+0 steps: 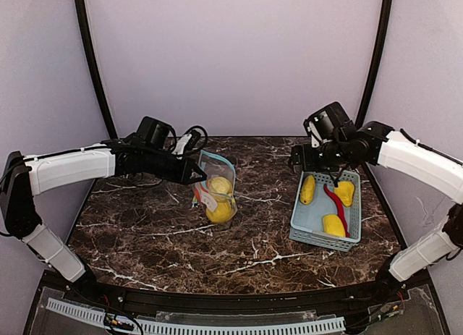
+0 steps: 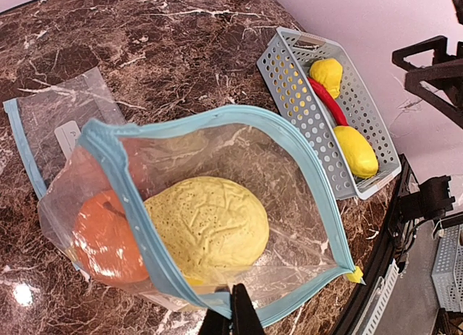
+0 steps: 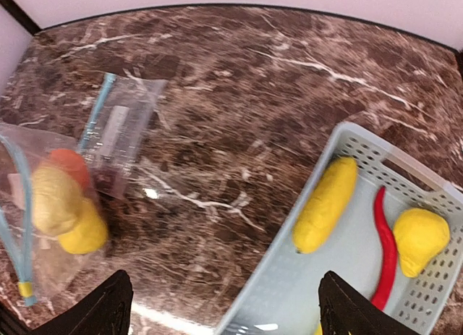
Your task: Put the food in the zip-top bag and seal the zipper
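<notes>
The clear zip-top bag [image 1: 217,184] with a blue zipper rim [image 2: 116,176] stands open at the table's middle. It holds a rough yellow fruit [image 2: 206,226], an orange [image 2: 105,241] and another yellow piece [image 3: 83,234]. My left gripper [image 2: 230,312] is shut on the bag's near rim and holds the mouth up [image 1: 197,174]. My right gripper [image 3: 224,313] is open and empty, hovering over the basket's left edge [image 1: 334,177]. In the basket lie a long yellow piece [image 3: 325,205], a red chili [image 3: 385,248], a yellow pear-like fruit [image 3: 419,237] and another yellow piece [image 1: 333,225].
The pale blue slatted basket [image 1: 305,221] sits at the right of the table and also shows in the left wrist view [image 2: 289,82]. A second flat clear bag [image 2: 58,118] lies on the dark marble table [image 1: 145,234] behind the open one.
</notes>
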Robot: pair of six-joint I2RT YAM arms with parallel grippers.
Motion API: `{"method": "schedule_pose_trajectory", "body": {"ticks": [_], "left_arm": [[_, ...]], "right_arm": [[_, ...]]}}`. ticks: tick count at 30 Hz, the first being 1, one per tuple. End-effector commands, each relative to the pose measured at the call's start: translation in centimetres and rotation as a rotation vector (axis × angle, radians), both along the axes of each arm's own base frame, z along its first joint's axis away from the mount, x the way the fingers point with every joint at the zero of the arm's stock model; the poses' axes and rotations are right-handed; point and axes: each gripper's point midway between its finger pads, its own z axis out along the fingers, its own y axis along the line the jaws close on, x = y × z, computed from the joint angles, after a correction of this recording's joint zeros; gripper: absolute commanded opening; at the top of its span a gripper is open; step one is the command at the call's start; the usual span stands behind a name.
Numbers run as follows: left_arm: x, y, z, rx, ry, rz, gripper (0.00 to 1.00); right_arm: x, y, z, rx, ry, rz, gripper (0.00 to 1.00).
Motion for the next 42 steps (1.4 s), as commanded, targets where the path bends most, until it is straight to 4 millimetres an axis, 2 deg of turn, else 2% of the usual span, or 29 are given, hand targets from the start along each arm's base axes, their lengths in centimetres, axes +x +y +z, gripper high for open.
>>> {"method": "schedule_pose_trajectory", "body": {"ticks": [1,9,16,19,29,37,42], "left_arm": [[0.0,0.0,0.7,-0.008,-0.018,-0.016,0.01],[0.0,0.0,0.9,-0.009,-0.022,-0.018,0.01],[0.0,0.0,0.8,-0.004,-0.025,-0.017,0.01],[0.1,0.0,0.7,0.000,-0.023,-0.016,0.01],[0.1,0.0,0.4,0.002,-0.015,-0.015,0.01],[0.1,0.0,0.4,0.002,-0.015,-0.015,0.01],[0.1,0.0,0.5,-0.001,-0.016,-0.015,0.01]], "right_arm": [[0.2,-5.0,-3.5,-0.048,0.099,-0.094,0.85],[1.5,-11.4,-8.6,-0.132,0.206,-0.211,0.82],[2.1,-13.4,-11.3,-0.177,0.267,-0.227,0.78],[0.9,-13.1,-12.8,-0.153,0.336,-0.194,0.78],[-5.9,-12.9,-16.5,-0.075,0.519,-0.189,0.78],[-7.5,-13.0,-18.1,-0.109,0.579,-0.193,0.78],[-8.1,-13.0,-18.9,-0.128,0.599,-0.197,0.73]]}}
